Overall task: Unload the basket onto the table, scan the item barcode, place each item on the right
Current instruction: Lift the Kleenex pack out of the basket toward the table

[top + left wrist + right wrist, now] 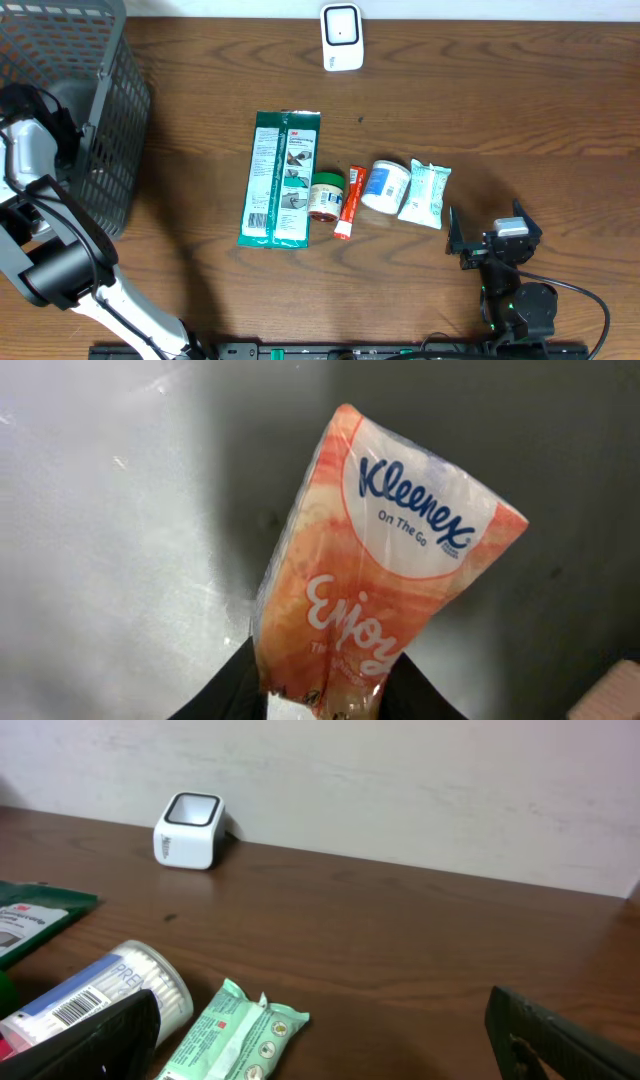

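The orange tissue pack (385, 560) carries the brand "Kleenex" in blue script on a white patch, with "On The Go" in small blue letters under it. Lower down, "Enjoy" stands in large white script. The smaller white print beneath it is too crumpled to read. On the tabletop (400, 920), the white tub (100, 985) lying at the near left shows a black barcode and the blue letters "PRE". The green packet (281, 180) bears a small red logo at its far end, too small to read.
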Controlling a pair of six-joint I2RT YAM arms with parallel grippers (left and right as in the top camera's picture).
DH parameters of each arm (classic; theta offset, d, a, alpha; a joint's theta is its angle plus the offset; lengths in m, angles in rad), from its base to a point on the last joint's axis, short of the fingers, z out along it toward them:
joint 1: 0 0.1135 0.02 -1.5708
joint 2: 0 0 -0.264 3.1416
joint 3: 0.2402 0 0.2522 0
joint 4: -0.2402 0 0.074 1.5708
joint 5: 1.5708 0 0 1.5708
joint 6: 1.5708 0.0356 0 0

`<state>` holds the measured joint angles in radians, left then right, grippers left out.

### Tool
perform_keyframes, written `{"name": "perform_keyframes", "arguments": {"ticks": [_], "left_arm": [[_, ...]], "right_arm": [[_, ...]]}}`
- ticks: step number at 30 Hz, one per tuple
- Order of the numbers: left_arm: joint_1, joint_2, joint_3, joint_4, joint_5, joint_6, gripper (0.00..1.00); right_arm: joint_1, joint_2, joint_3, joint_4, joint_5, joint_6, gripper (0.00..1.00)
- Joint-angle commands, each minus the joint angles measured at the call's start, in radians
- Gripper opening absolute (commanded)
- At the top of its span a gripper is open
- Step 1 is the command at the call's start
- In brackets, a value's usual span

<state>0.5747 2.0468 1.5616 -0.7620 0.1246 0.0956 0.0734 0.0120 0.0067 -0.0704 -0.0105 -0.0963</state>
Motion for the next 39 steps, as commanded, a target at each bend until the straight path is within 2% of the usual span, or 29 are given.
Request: {"name": "perform_keyframes", "arguments": {"ticks": [1, 10, 15, 17, 21, 25, 32, 36, 39], "left_arm": [[0.005, -0.097, 0.102, -0.007, -0.007, -0.044, 0.24], [-0.003, -0.483, 0.165, 0.02, 0.008, -0.284, 0.24], [-0.06, -0.666, 0.164, -0.092, 0.239, -0.296, 0.24], [-0.126, -0.71, 0.161, -0.21, 0.325, -0.291, 0.24], [-0.262, -0.701, 0.146, -0.39, 0.411, -0.191, 0.24], [-0.409, -0.672, 0.063, -0.462, 0.441, -0.111, 0.24], [-0.583, -0.583, -0.121, -0.44, 0.445, -0.09, 0.24], [-0.618, -0.523, -0.194, -0.38, 0.456, -0.092, 0.24], [-0.631, -0.478, -0.243, -0.328, 0.52, -0.092, 0.24]], "right_arm": [[0.005, -0.004, -0.001, -0.005, 0.002, -0.006, 0.99], [0.005, -0.004, -0.001, -0.005, 0.002, -0.006, 0.99], [0.005, -0.004, -0.001, -0.005, 0.002, -0.006, 0.99], [0.005, -0.004, -0.001, -0.005, 0.002, -0.006, 0.99], [0.005, -0.004, -0.001, -0.005, 0.002, -0.006, 0.99], [0.005, -0.004, -0.001, -0.005, 0.002, -0.006, 0.99], [0.005, -0.004, -0.001, -0.004, 0.002, -0.006, 0.99], [0.005, -0.004, -0.001, -0.005, 0.002, -0.006, 0.99], [0.005, -0.004, -0.001, -0.005, 0.002, -0.006, 0.99]]}}
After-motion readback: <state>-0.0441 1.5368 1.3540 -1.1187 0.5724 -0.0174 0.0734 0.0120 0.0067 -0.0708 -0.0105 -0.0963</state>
